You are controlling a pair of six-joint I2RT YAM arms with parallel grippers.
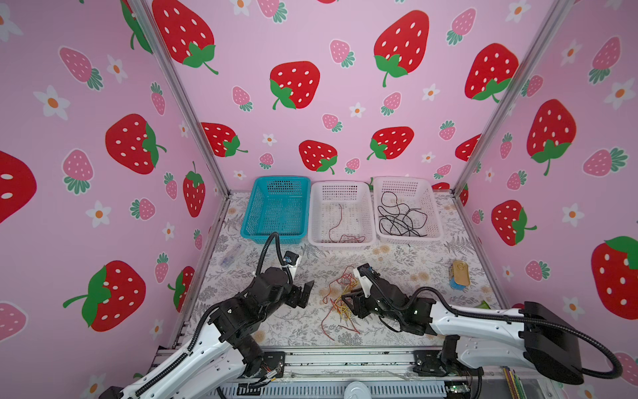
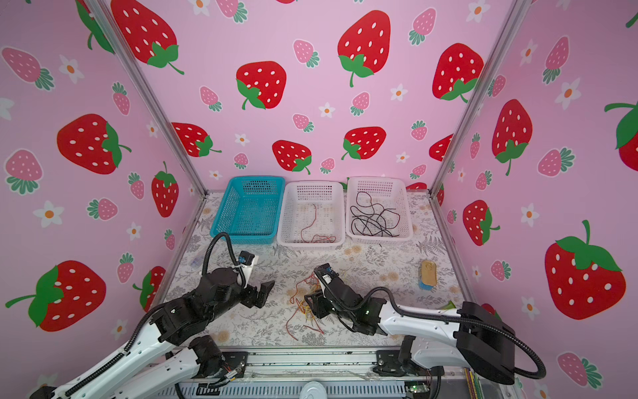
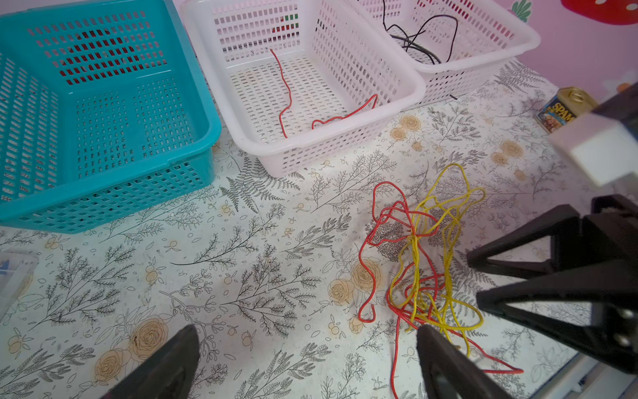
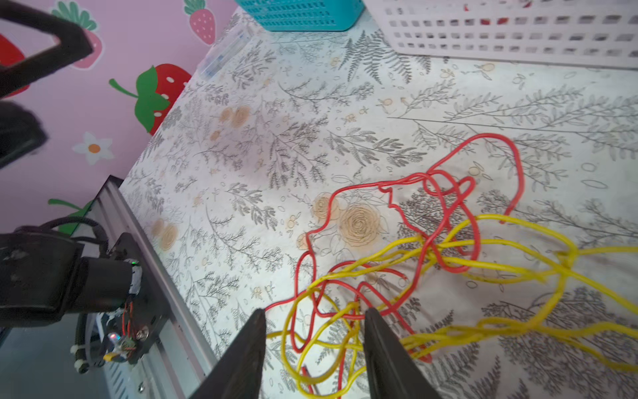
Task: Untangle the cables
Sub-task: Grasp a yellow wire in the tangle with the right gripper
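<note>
L gripper (image 3: 307, 331) jaws wide apart, just left of tangle | R gripper (image 4: 315, 312) jaws apart, astride red/yel cables (image 1: 340, 300) nr front edge | bare mat (image 1: 283, 324) btwn tangle & baskets (image 1: 340, 244) at back

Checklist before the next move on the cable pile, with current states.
1. Right pincer open, straddling strands: ok.
2. Left pincer open and empty: ok.
3. Red and yellow cables separated: not ok, knotted together.
4. Only one strand between the right fingers: not ok, red and yellow both lie there.
5. Blue basket free for cables: ok, empty.
6. Can away from the pile: ok.
</note>
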